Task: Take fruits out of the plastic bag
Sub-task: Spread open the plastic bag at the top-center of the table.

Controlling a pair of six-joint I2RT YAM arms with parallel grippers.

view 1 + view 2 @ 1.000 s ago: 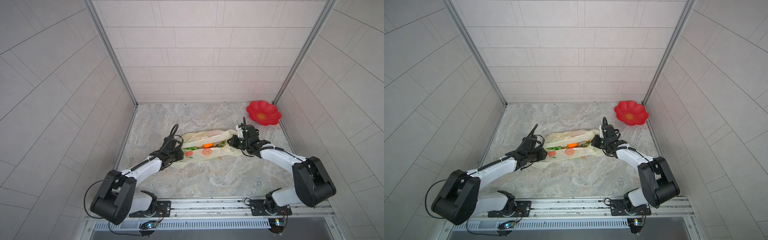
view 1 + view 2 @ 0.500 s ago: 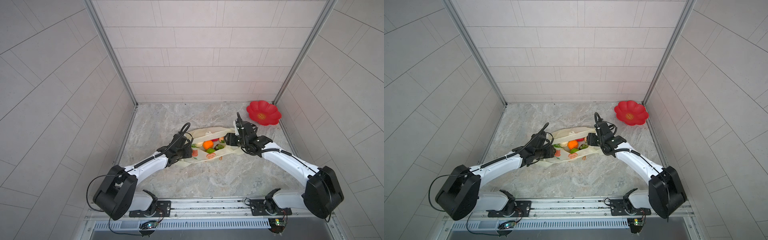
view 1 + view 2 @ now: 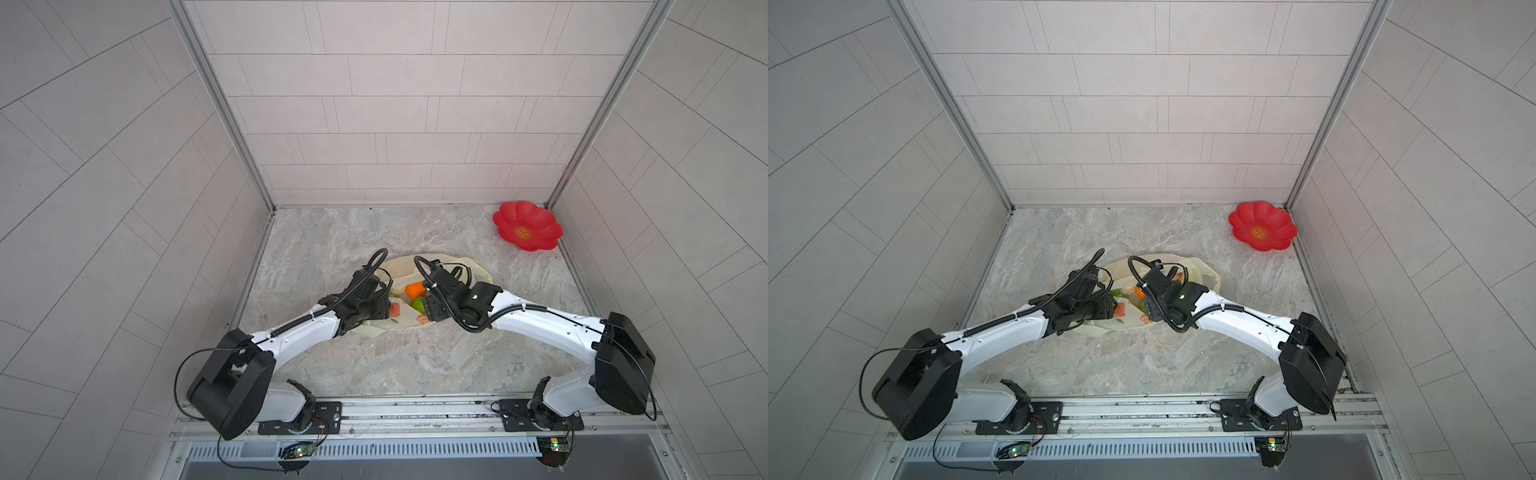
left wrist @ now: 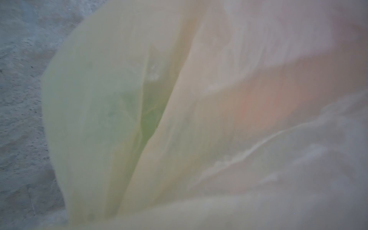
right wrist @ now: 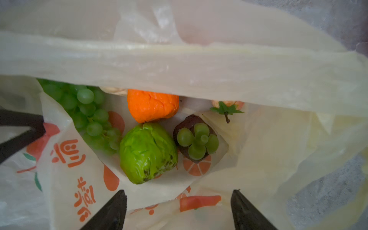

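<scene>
Left fingers point(image 3: 379, 309): hard up against the left end of the plastic bag point(image 3: 399, 266). Their own camera shows only blurred film, so I cannot tell how wide they stand or whether they pinch the film.
Plastic bag: lies mid-desk point(image 3: 415, 361) between the two arms, with its mouth open to the top views.
Fruits inside: a green grape bunch point(image 5: 87, 117), an orange fruit point(image 5: 152, 105), a bumpy green ball point(image 5: 148, 152), a dark mangosteen point(image 5: 196, 139) with a green cap, and a pale strawberry-like piece point(image 5: 227, 106) half under a fold. All of them sit on the bag's floor.
Right fingers point(image 5: 115, 211): spread wide and holding nothing, poised over the opening. The tips point toward the green ball and the mangosteen but touch no fruit.
Red flower-shaped plate point(image 3: 505, 216): far right corner, well apart from the bag, nothing on it.
Done: the bag looks opened up, and that's all. No fruit lies on the desk or plate.
Left: every visible fruit has to come out, so the task looks barely started. A first pick seems close.
</scene>
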